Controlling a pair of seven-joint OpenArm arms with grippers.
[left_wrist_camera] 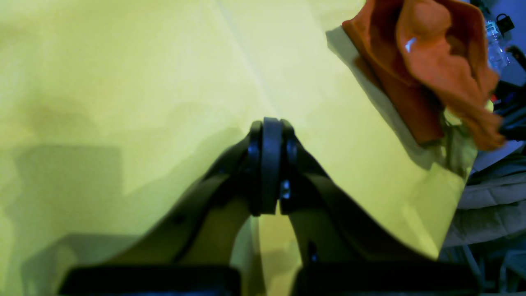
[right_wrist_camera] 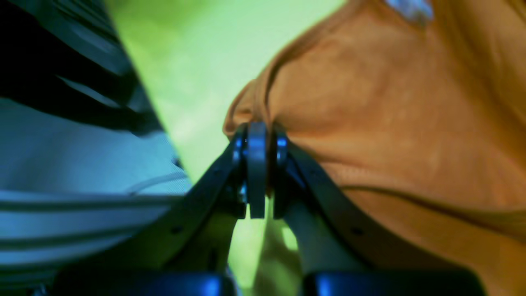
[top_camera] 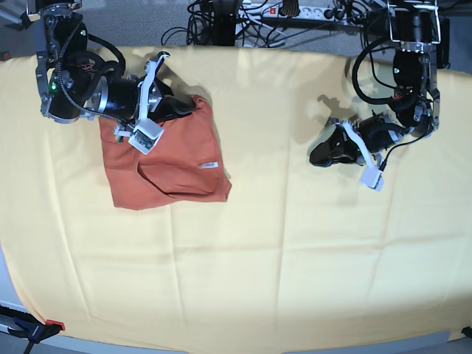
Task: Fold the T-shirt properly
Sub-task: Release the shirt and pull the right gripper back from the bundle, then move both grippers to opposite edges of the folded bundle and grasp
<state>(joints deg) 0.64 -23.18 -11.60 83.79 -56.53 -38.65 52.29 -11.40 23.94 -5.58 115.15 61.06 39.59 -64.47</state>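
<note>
While we are looking down from the base view, the nearest stretch of the counter is lying under a large pale yellow cloth [top_camera: 280, 258], creased in a few soft lines and hanging over the front edge. At that edge, in the near corner, a red-tipped clamp [top_camera: 37, 328] is pinching the cloth.

Moving farther in, we are seeing the T-shirt [top_camera: 166, 166] lying on the cloth, partly folded into a rough rust-orange block, with its small pale neck tag [top_camera: 209, 164] facing up near one edge. Our right tool [top_camera: 184, 108] is holding up the far upper corner of the shirt. From the right wrist view its jaws are sitting closed, pinching a fold of the orange fabric at the hem.

Well apart from the shirt, on the other side of the counter, our left tool [top_camera: 322, 153] is hovering over bare yellow cloth. The left wrist view is showing its jaws closed together, holding nothing, with the shirt lying off near the far corner of that view.

Beyond the counter's far edge, black cables [top_camera: 243, 15] are tangling around a power strip [top_camera: 313, 11].
</note>
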